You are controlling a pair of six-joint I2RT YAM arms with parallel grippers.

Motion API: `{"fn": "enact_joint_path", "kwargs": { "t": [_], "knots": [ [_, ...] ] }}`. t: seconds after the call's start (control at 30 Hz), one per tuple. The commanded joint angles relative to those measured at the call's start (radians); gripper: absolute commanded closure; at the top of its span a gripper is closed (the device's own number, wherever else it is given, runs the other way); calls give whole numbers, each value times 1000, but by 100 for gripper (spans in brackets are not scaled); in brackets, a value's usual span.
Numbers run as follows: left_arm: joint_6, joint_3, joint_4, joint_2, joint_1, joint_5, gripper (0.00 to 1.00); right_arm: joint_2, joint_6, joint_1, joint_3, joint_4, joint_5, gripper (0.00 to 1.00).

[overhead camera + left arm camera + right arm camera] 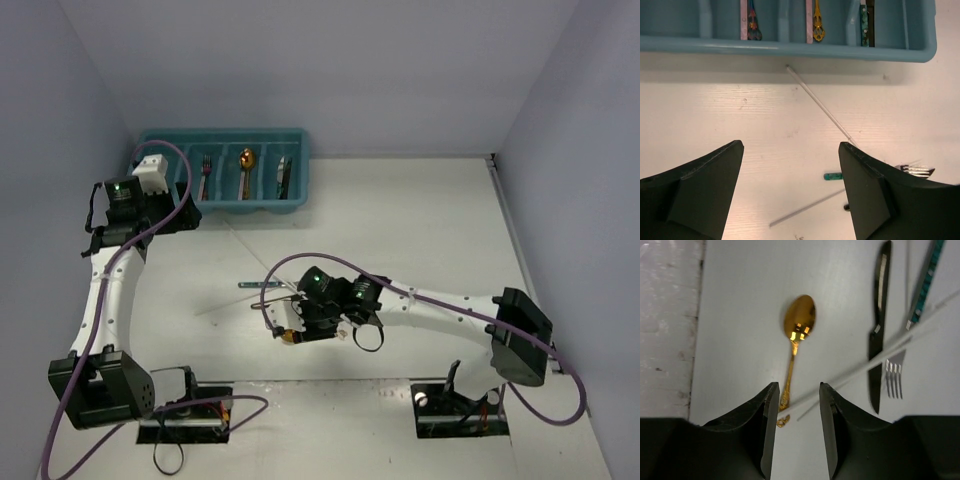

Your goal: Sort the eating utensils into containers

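The teal cutlery tray stands at the back left and holds a fork, a gold spoon and a knife in separate compartments. It also shows in the left wrist view. My left gripper is open and empty, in front of the tray, over a white chopstick. My right gripper is open low over mid-table. One white chopstick reaches between its fingers. A gold spoon, a black knife and a teal-handled fork lie beyond.
A second chopstick, a teal handle end and fork tines lie near my left gripper's right finger. Grey walls close in the table on the back and both sides. The arm bases sit at the near edge.
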Motion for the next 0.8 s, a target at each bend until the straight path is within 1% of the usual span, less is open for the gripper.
{"fn": "enact_joint_path", "kwargs": {
  "t": [0.0,0.2,0.4,0.77],
  "knots": [
    [-41,30,30,-80,8,41,25,70,-128,55,59,-76,-93,65],
    [-60,18,13,-111,7,77,25,168,-153,57,114,-132,-140,62],
    [-70,-24,9,-147,7,88,25,227,-170,45,132,-173,-161,62],
    [-78,-80,5,-171,7,98,25,288,-142,-47,164,-215,-207,63]
  ]
}}
